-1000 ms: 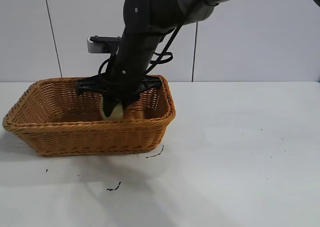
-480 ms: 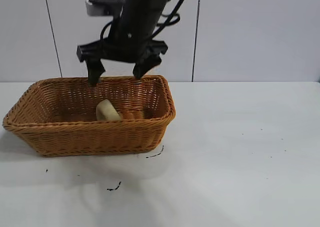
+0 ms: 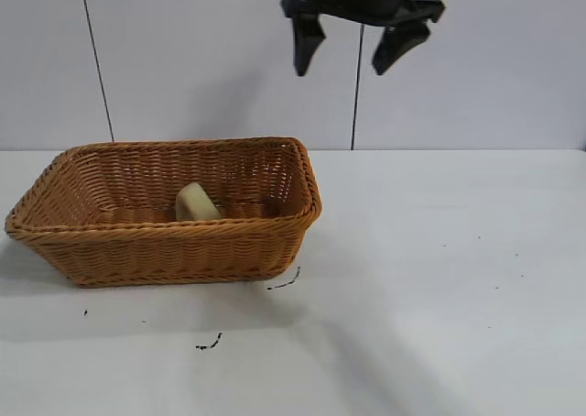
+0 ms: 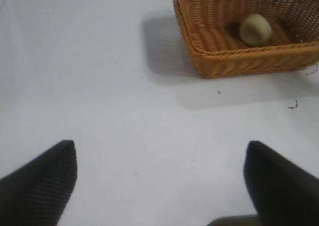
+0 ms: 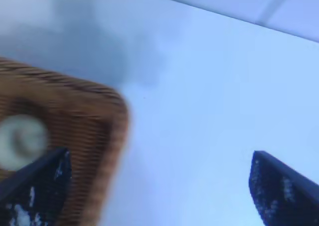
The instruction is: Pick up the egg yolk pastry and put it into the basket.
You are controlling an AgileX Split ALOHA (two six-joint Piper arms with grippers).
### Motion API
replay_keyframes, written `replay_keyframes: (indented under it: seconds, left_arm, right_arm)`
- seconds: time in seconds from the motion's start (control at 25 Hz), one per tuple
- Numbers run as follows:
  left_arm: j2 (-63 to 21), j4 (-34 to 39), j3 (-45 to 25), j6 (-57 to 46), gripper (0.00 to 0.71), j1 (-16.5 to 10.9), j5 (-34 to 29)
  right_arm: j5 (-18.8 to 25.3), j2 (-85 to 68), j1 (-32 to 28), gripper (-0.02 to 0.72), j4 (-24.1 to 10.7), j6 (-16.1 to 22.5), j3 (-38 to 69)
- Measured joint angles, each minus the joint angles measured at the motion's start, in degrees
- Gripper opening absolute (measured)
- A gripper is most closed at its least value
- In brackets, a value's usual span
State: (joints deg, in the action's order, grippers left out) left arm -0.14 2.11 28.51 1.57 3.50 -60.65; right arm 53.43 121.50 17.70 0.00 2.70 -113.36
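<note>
Egg yolk pastry: the egg yolk pastry [image 3: 196,202] lies inside the basket [image 3: 137,251], on its woven floor near the middle, tilted a little; nothing touches it. It also shows from the left wrist view [image 4: 255,29] and, blurred, from the right wrist view [image 5: 22,141].

Basket: orange-brown wicker with a thick braided rim, standing on the left part of the table [image 3: 439,288] in the exterior view; the left wrist view shows it well ahead of that arm [image 4: 239,61].

Right tool: the right tool [image 3: 352,42] hangs high above the table, up and to the right of the basket's right end, well clear of the rim. Its two black fingers [image 3: 307,42] are spread wide apart and hold nothing. In its own wrist view both fingertips frame the basket's corner and bare table [image 5: 159,186].

Left tool: the left tool [image 4: 159,181] hovers over bare table, well apart from the basket; its two dark fingers [image 4: 45,181] stand wide apart with nothing between them.

Table: white, with a few small dark specks and marks [image 3: 209,345] in front of the basket.
</note>
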Motion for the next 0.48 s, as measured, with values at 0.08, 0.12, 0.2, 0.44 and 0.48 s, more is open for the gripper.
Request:
replay_keyframes:
  seconds: [0.08, 0.12, 0.2, 0.44, 0.48]
  left_arm:
    - [0.00, 0.00, 0.00, 0.00, 0.693, 0.00, 0.00]
    - [0.00, 0.00, 0.00, 0.00, 0.693, 0.00, 0.00]
    - [0.00, 0.00, 0.00, 0.00, 0.693, 0.00, 0.00]
    - [0.00, 0.00, 0.00, 0.00, 0.693, 0.00, 0.00]
    - [0.00, 0.00, 0.00, 0.00, 0.693, 0.00, 0.00]
  right_arm:
    - [1.97, -0.04, -3.87, 0.695, -0.33, -0.65, 0.00]
    - [2.74, -0.04, -5.41, 0.695, -0.38, -0.88, 0.00]
    - [4.00, -0.04, -8.77, 0.695, -0.38, -1.06, 0.00]
    - [10.17, -0.04, -14.24, 0.695, -0.39, -1.23, 0.00]
    - [11.63, -0.04, -14.66, 0.695, -0.45, -1.27, 0.00]
